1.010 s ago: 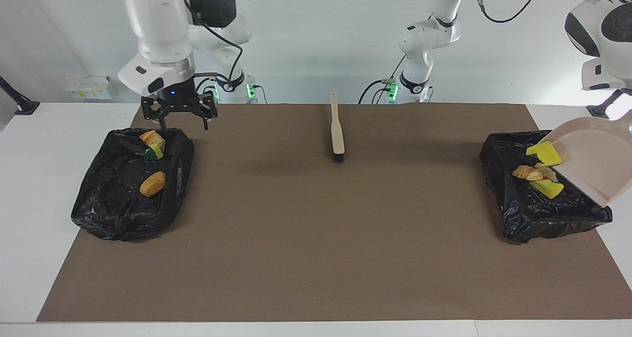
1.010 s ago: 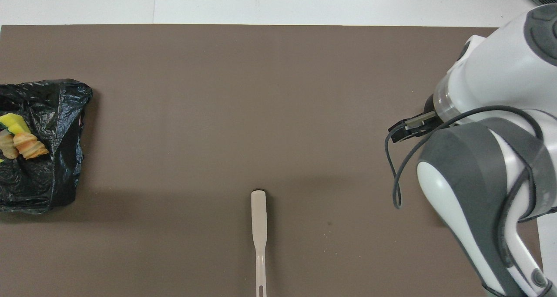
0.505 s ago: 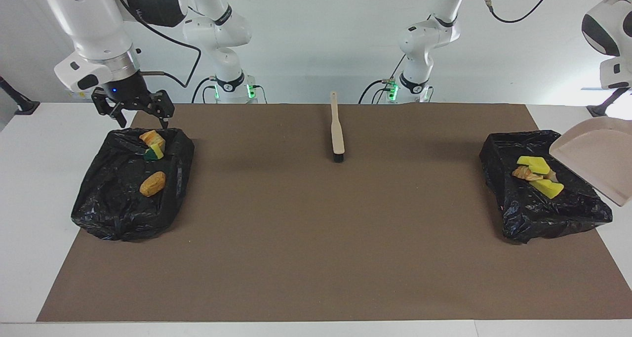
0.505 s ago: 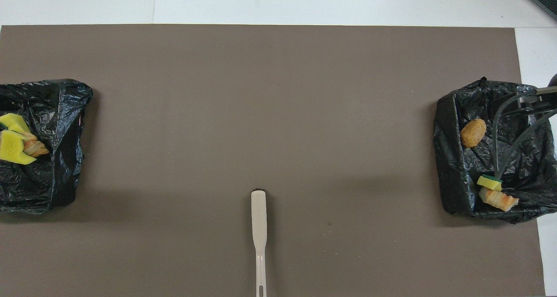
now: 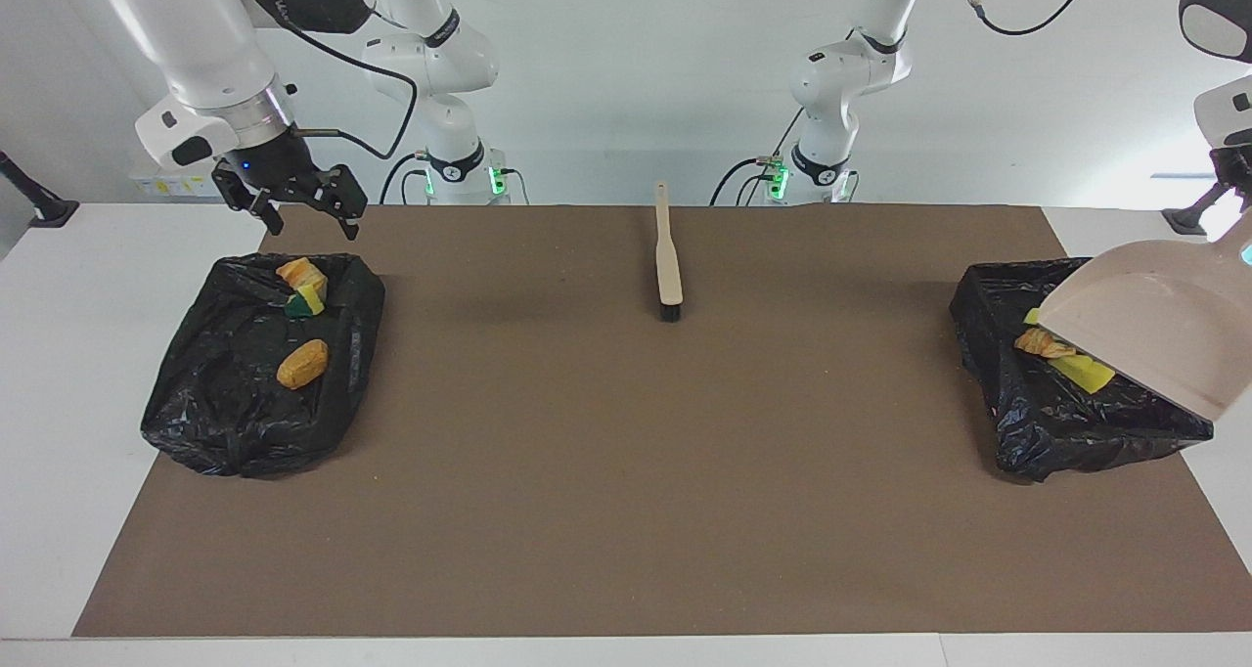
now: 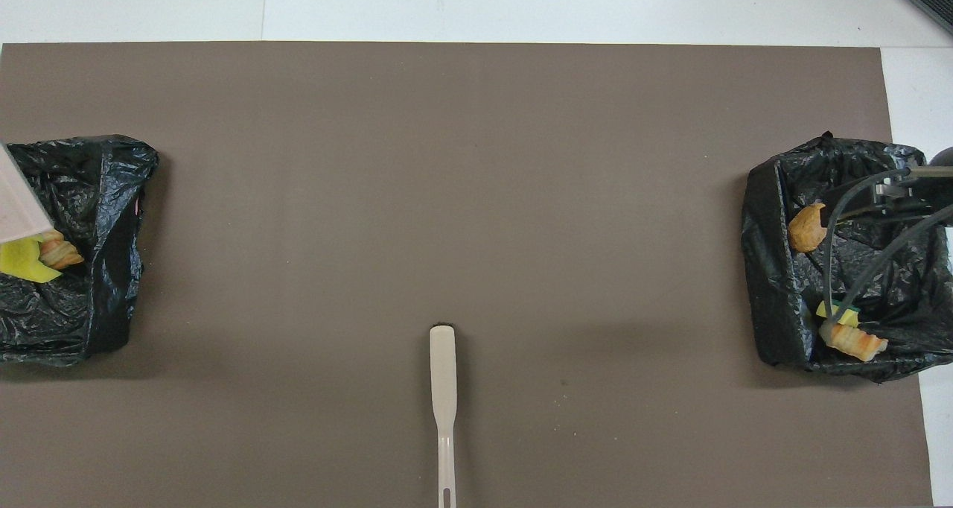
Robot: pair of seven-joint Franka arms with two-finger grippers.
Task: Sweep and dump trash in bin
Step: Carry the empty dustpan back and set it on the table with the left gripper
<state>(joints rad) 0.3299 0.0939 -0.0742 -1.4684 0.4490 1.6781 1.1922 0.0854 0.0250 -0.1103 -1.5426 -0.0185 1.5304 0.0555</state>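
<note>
The trash lies in two black-lined bins. The bin at the right arm's end holds a tan lump and a bread piece with a yellow sponge. My right gripper hangs open and empty high over this bin. The bin at the left arm's end holds an orange lump and yellow sponge. The beige dustpan hangs tilted over it, partly covering them. My left gripper is shut on its handle at the picture's edge.
A beige brush lies on the brown mat midway between the arms' bases, its bristle end pointing away from the robots. White table shows around the mat.
A yellow piece slid off the dustpan into the bin, and the dustpan has swung back over it. The right gripper moved out toward its end of the table, then slightly back and up.
</note>
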